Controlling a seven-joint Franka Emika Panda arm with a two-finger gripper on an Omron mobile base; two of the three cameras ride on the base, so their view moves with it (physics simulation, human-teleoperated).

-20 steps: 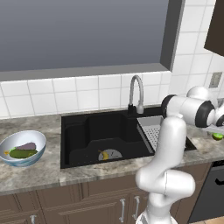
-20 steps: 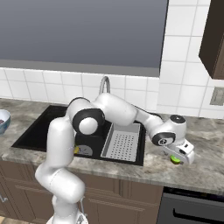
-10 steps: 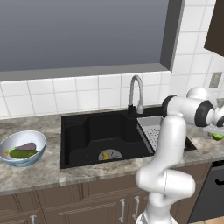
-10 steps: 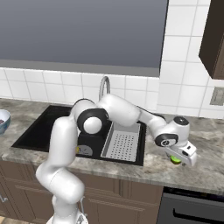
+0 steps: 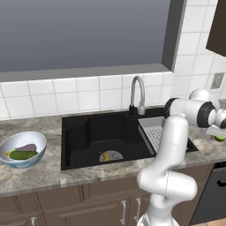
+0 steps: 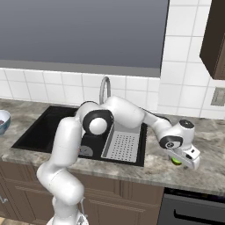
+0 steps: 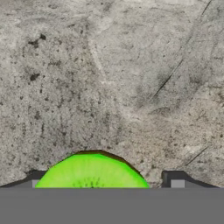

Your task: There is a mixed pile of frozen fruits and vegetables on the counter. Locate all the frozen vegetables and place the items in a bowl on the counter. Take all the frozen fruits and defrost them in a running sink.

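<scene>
Small round bright green kiwi [image 7: 92, 173]: set on the grey-brown speckled granite-look counter [image 7: 113, 78] right of the sink, seen in the hand view between the two dark finger tips [image 7: 176, 180], which stand apart on either side of it; whether they touch its skin cannot be told. The same kiwi [image 6: 176, 160] is seen in the right base view under the white two-finger gripper [image 6: 182, 159], and as a green speck [image 5: 219, 138] at the right edge of the left base view. Compared with the frame one second ago, the hand is found lower over the kiwi and the fingers slightly narrowed; the fruit has not shifted.

Small curved yellow banana [image 5: 106, 156]: lying on the floor of the large black rectangular sink [image 5: 88, 132], beside the round drain.

Grey perforated tray [image 6: 123, 145]: seated in the sink's right part.

Curved chrome faucet [image 5: 137, 95]: glossy, behind the basin.

Wide round pale blue-white glossy bowl [image 5: 12, 143]: on the counter left of the sink, holding the dark green oblong cucumber-like piece [image 5: 21, 155] and the dull grey-purple eggplant-like lump [image 5: 27, 148], lying side by side.

No legible writing is found.
</scene>
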